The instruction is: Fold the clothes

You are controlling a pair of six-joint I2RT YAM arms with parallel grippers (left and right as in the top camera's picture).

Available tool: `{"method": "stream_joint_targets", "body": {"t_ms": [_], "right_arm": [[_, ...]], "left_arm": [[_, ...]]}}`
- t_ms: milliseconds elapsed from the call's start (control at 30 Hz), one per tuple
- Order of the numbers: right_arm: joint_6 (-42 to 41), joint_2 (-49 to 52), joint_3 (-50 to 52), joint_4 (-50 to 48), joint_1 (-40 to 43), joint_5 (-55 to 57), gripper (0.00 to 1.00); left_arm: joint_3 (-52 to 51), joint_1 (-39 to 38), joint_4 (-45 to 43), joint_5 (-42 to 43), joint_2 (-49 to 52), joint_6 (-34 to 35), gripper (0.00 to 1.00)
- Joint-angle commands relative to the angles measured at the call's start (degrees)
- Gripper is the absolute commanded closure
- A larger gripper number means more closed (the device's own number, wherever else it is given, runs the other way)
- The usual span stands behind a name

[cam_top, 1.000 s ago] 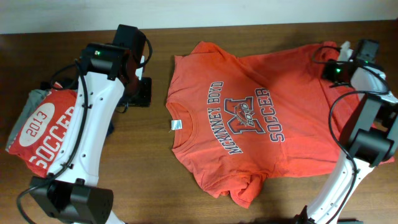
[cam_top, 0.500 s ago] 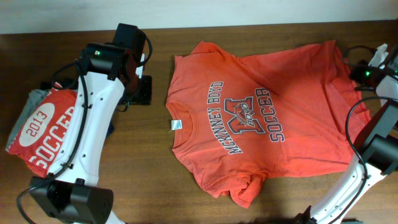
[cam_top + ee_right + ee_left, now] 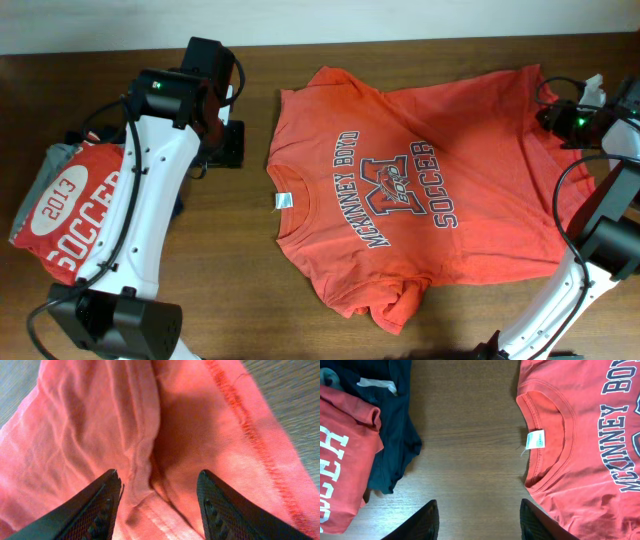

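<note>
Jaws spread and empty, the right gripper (image 3: 157,480) hangs over the rumpled hem of the T-shirt (image 3: 470,150), probably lining up a pinch for the first fold. The left gripper (image 3: 478,507), equally parted, waits over the table (image 3: 465,435) beside the T-shirt's collar. The T-shirt lies flat, print up, its hem end shifted inward; the right arm has edged back toward its hem.

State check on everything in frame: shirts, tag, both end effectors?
T-shirt: unfolded, spread flat, print up, one sleeve bunched.
neck tag: exposed at the collar.
red 2013 SOCCER shirt: folded, print up.
navy garment: crumpled, against the red shirt.
left end effector: open, empty, over bare table.
right end effector: open, empty, over T-shirt fabric near a stitched edge.
</note>
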State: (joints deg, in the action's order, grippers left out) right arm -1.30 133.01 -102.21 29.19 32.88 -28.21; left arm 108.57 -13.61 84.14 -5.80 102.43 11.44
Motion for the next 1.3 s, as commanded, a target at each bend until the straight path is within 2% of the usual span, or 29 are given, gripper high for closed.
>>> {"method": "stream_joint_targets", "body": {"t_ms": [0,200,433,800,967,1133,1267], "right_arm": [[1.03,-2.36,-0.61,0.26,-0.37,-3.52,0.49],[1.01,-2.10,0.11,-0.98,-1.81,-3.30,0.58],[0.33,-0.81,0.22,-0.87,-2.67,0.81,0.59],[0.17,-0.48,0.31,-1.68,-2.43,0.87,0.80],[-2.23,-0.55,-0.70,-5.38,-1.49,4.94,0.85],[-3.63,-0.55,-3.21,-8.37,0.59,4.96,0.90],[-5.22,-0.55,-4.42,-9.09,1.70,4.90,0.91]], "left_arm": [[-0.17,-0.17,-0.46,0.61,-1.86,0.52,0.48],[-0.17,-0.17,-0.98,0.61,-1.86,0.52,0.49],[-0.17,-0.17,-0.87,0.61,-1.86,0.52,0.48],[-0.17,-0.17,-1.03,0.61,-1.86,0.52,0.48],[-0.17,-0.17,-0.96,0.61,-1.86,0.52,0.48],[-0.17,-0.17,-1.18,0.61,-1.86,0.52,0.47],[-0.17,-0.17,-1.66,0.61,-1.86,0.52,0.47]]}}
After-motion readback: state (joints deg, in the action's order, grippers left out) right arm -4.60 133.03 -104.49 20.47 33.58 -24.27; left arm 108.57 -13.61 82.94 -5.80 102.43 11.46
